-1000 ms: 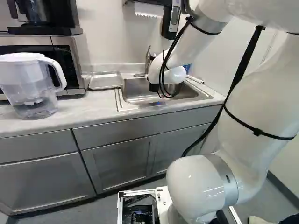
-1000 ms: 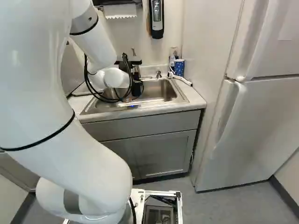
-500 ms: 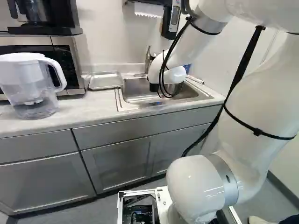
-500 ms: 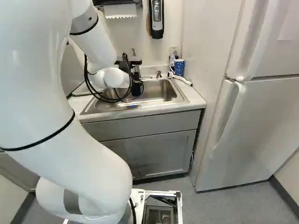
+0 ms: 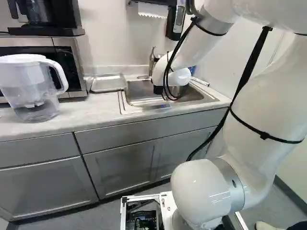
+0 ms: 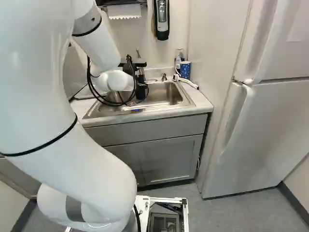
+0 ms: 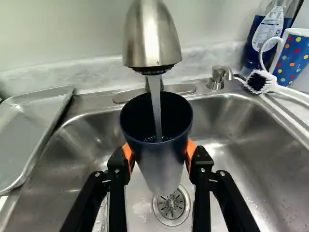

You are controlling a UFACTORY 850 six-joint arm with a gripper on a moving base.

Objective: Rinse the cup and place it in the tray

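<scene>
Black two-finger gripper (image 7: 159, 153), pinching the cup from two opposite sides; orange pads (image 7: 191, 151) bear on its wall. Single arm, so no choice of hand. Tapered cup (image 7: 157, 140), dark navy at mouth and inside, shading to metallic grey lower down: held between the fingers over the stainless steel sink (image 7: 227, 145), well above the round slotted drain (image 7: 172, 207). Long axis about upright, mouth up, wider than base. A clear stream of water (image 7: 155, 104) enters the mouth; bright flecks inside near where it lands. Brushed-metal faucet (image 7: 150, 36) stands just above the rim.

Key relation: shallow rectangular metal tray (image 7: 29, 130) lies on the counter to the side of the basin, away from the blue mug with coloured dots (image 7: 293, 55). From the claw it is sideways, past the sink's edge.

Judgement: rinse in progress, placing to follow. Water should be tipped out first, then cup drawn clear of the spout and carried sideways. Risks: striking the faucet, spilling on the counter, wet wall slipping on the pads.
</scene>
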